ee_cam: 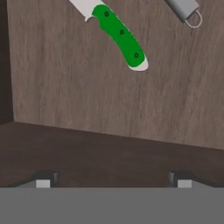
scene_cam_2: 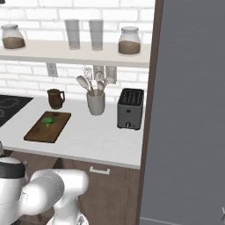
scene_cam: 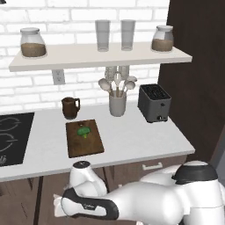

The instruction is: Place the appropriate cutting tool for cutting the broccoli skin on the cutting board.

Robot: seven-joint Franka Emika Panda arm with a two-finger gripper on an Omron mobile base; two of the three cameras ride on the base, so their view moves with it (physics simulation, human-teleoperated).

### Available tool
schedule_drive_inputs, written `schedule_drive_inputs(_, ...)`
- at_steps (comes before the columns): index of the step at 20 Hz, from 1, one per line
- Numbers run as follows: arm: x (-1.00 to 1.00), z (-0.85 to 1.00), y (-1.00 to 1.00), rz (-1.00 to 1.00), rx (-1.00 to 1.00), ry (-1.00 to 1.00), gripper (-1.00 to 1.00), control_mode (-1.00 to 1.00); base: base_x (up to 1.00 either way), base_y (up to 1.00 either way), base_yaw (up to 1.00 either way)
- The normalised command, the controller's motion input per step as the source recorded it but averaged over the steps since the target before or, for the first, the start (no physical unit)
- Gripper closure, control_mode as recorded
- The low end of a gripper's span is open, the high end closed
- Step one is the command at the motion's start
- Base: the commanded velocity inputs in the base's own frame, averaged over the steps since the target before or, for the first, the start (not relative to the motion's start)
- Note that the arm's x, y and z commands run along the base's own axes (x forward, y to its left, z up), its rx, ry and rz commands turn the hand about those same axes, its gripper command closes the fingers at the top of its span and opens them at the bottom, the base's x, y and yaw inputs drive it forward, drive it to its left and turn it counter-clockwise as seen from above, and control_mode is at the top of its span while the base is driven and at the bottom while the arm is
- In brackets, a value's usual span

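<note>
Base views: cutting board [scene_cam: 85,139] on counter [scene_cam: 132,140], broccoli [scene_cam: 83,131] lying on it. Hand view: knife [ee_cam: 119,35] seen on wood surface, well ahead of the spread, empty fingers [ee_cam: 43,183]; peeler [ee_cam: 186,9] beside it.

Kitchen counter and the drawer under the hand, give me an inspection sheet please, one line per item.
Surface: white counter, black stovetop at its left end.
Job's things: broccoli lies on the cutting board; green-handled knife lies on a wood-grain surface, untouched.
Clutter: grey peeler beside the knife; brown mug, utensil holder, toaster.
Gripper: gripper open, empty, short of the knife.
Cables: nothing seen.
Surroundings: brick wall, shelf with jars and glasses.
</note>
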Motion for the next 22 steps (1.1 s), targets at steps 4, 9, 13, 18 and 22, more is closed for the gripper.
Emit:
schedule_drive_inputs(4, -0.97, -0.05, 0.07, 0.0, 0.0, 0.0, -1.0, -1.0, 0.0, 0.0, 0.0)
schedule_drive_inputs(9, -0.96, -0.09, 0.02, 0.0, 0.0, 0.02, -1.0, -1.0, 0.0, 0.0, 0.0)
schedule_drive_inputs(13, -0.43, 0.0, 0.0, 0.0, 0.0, 0.0, -1.0, -1.0, 0.0, 0.0, 0.0)
schedule_drive_inputs(18, 0.27, 0.07, -0.01, 0.02, 0.0, 0.01, -1.0, -1.0, 0.0, 0.0, 0.0)
schedule_drive_inputs(22, 0.65, 0.0, -0.14, 0.15, 0.0, 0.0, -1.0, -1.0, 0.0, 0.0, 0.0)
